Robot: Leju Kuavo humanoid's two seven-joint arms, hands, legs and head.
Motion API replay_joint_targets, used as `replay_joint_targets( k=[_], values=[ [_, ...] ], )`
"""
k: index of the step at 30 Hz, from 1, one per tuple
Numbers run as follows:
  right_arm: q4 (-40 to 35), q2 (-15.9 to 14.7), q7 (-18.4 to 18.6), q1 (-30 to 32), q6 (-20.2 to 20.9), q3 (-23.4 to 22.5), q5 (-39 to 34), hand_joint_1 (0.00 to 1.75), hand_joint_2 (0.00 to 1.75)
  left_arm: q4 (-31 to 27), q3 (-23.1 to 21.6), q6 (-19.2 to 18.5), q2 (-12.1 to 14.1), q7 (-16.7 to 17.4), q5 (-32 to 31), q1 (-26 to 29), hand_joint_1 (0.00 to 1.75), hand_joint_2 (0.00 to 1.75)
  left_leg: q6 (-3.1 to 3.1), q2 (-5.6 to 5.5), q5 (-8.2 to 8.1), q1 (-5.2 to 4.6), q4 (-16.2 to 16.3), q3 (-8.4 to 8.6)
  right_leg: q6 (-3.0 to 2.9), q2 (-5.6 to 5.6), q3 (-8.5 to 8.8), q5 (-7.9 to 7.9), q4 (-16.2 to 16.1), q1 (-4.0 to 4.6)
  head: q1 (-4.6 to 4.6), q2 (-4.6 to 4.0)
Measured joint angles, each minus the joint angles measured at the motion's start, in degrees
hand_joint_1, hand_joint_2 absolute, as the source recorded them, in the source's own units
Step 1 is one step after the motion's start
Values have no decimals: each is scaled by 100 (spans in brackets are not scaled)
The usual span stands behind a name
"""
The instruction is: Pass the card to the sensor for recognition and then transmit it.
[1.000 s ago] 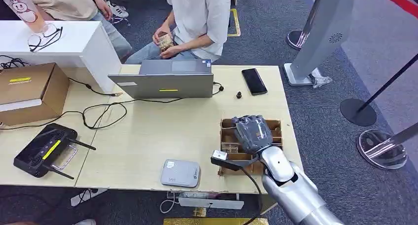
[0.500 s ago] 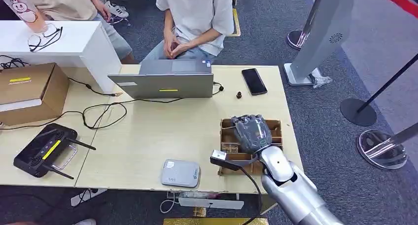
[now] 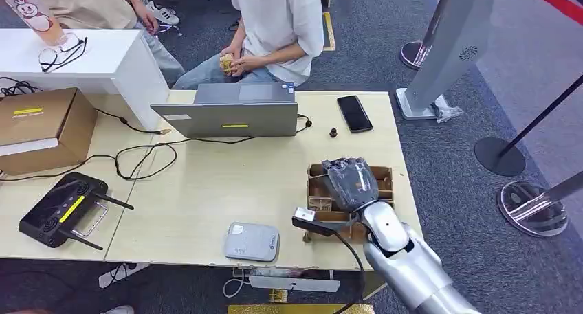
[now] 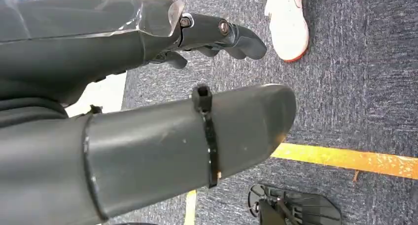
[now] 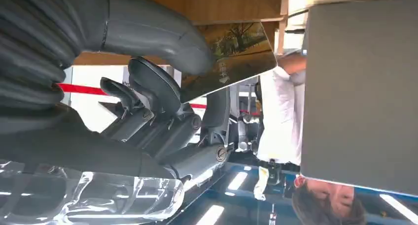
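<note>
My right hand [image 3: 352,182] is held above the wooden card box [image 3: 383,176] near the table's front right corner. In the right wrist view, that right hand [image 5: 148,102] pinches a card [image 5: 231,52] printed with a landscape picture between its thumb and a dark finger, with wood of the box behind it. In the head view the hand hides the card. A flat grey sensor pad [image 3: 252,242] lies on the table to the left of the box, near the front edge. My left hand [image 4: 162,141] hangs over carpet, holding nothing, fingers apart.
A laptop [image 3: 234,111] stands at the table's far side with a person sitting behind it. A black phone [image 3: 355,113] lies at the back right. A cardboard carton [image 3: 41,128], a black handheld remote controller and cables occupy the left half.
My right hand has stayed above the box, shifting only slightly. The seated person has moved their hands and now holds a small object.
</note>
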Motion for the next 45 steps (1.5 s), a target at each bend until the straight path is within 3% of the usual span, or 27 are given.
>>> replay_joint_targets(
  k=[45],
  values=[
    [-651, -13, -9, -58, -39, 4, -135, 175, 175, 0, 0, 2, 11, -111, 90, 75, 0, 0, 0, 1, 0, 0, 0, 1, 0, 1, -1, 0, 0, 0, 0, 0]
  ],
)
